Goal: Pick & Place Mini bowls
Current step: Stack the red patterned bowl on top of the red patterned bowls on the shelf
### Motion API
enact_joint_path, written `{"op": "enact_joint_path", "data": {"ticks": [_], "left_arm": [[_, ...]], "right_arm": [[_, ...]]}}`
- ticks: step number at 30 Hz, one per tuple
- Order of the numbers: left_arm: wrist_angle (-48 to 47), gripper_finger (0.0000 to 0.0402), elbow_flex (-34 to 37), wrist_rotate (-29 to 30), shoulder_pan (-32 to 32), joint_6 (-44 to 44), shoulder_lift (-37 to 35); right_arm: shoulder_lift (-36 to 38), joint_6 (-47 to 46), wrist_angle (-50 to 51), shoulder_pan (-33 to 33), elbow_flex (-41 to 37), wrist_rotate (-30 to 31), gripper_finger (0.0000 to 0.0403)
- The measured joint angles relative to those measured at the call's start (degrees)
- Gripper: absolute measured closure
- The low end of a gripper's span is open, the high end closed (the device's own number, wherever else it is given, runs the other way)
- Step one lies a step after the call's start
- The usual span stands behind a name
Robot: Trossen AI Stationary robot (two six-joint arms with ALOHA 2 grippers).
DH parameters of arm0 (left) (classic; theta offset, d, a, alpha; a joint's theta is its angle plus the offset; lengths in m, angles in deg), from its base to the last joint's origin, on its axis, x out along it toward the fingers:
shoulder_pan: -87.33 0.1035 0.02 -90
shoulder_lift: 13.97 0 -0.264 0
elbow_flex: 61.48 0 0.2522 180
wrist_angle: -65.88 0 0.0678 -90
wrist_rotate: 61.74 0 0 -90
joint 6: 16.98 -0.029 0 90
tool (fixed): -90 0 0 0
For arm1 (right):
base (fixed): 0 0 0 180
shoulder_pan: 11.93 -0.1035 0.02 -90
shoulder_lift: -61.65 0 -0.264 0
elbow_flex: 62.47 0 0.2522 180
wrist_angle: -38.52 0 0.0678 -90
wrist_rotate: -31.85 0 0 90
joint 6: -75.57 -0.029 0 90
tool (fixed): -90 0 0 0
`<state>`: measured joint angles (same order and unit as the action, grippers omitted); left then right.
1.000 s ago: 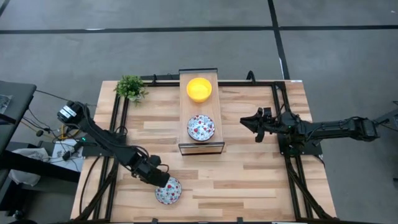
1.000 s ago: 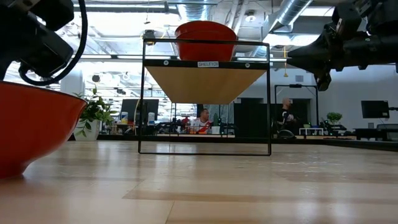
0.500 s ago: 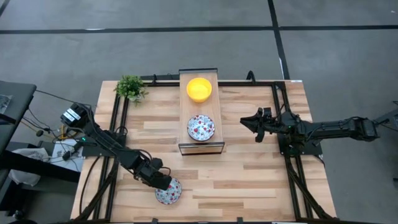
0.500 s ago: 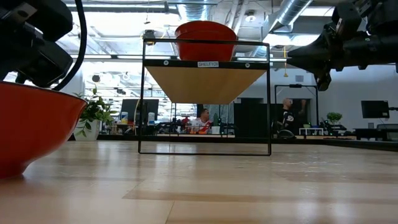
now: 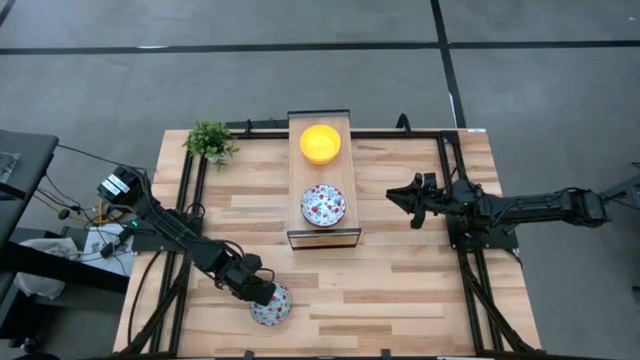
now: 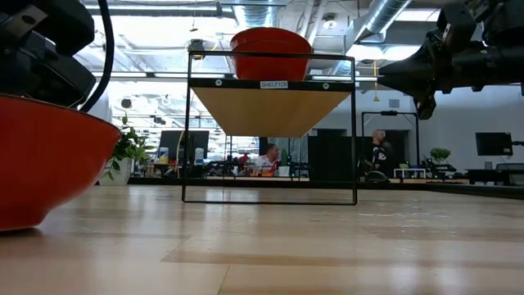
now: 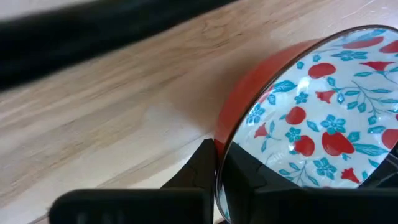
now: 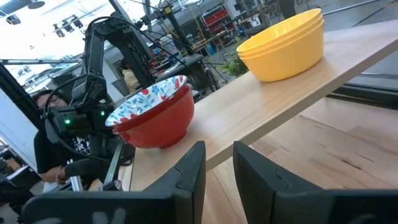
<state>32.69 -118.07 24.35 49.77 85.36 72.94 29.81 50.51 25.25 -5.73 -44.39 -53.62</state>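
Note:
A mini bowl (image 5: 274, 307), red outside and floral inside, stands on the table near its front edge, left of centre. My left gripper (image 5: 258, 292) is shut on its rim; the low view shows this bowl (image 6: 41, 164) large at the left. On a raised wooden shelf (image 5: 322, 236) sit a yellow mini bowl (image 5: 320, 143) at the far end and a floral mini bowl (image 5: 323, 204) at the near end. My right gripper (image 5: 400, 200) hovers open to the right of the shelf, pointing at it, with nothing between its fingers. My left gripper pinches the bowl's rim (image 7: 219, 146) on the side toward the table's left. One finger (image 7: 200, 167) is outside on the red wall and one finger (image 7: 244, 171) is inside on the floral face. The fingers slant down from the table's left. The bowl's base is on the table.
A small green potted plant (image 5: 210, 140) stands at the table's far left corner. Black rails (image 5: 478, 290) run along the left and right sides. Bare wood lies between the shelf and the front edge. People sit in the room beyond the table.
My left gripper has gone down and slightly toward the table's near edge onto the floral bowl's left rim and taken hold of it. In the low view the bowl has shifted a little and its rim slants more. The right arm has kept still.

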Motion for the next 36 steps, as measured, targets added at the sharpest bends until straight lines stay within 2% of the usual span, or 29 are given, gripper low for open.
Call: {"op": "enact_joint_path", "data": {"ticks": [7,13,17,23,27,36], "left_arm": [[0.28,0.0391,0.0,-0.54,-1.19,-1.84,-0.48],[0.37,0.0392,-1.16,0.17,-2.28,-2.1,-5.42],[0.48,0.0392,-3.12,5.44,-2.23,-4.8,-10.68],[0.43,0.0392,-5.51,15.59,-2.03,-7.78,-17.62],[0.27,0.0392,-6.95,18.07,-0.27,-10.52,-19.33],[0.15,0.0392,-13.84,17.41,7.82,-23.82,-19.37]], "right_arm": [[0.0,0.0,-0.02,0.0,0.0,0.0,0.0333],[-0.02,0.0,-0.05,0.0,0.0,0.0,0.0333],[-0.02,-0.02,-0.49,0.0,0.0,0.0,0.0333],[-0.01,-0.03,-6.6,0.0,0.0,0.0,0.0333],[0.03,-0.02,-11.49,-0.02,0.0,0.0,0.0333],[0.0,-0.03,-15.73,-0.85,0.02,-0.05,0.0333]]}}
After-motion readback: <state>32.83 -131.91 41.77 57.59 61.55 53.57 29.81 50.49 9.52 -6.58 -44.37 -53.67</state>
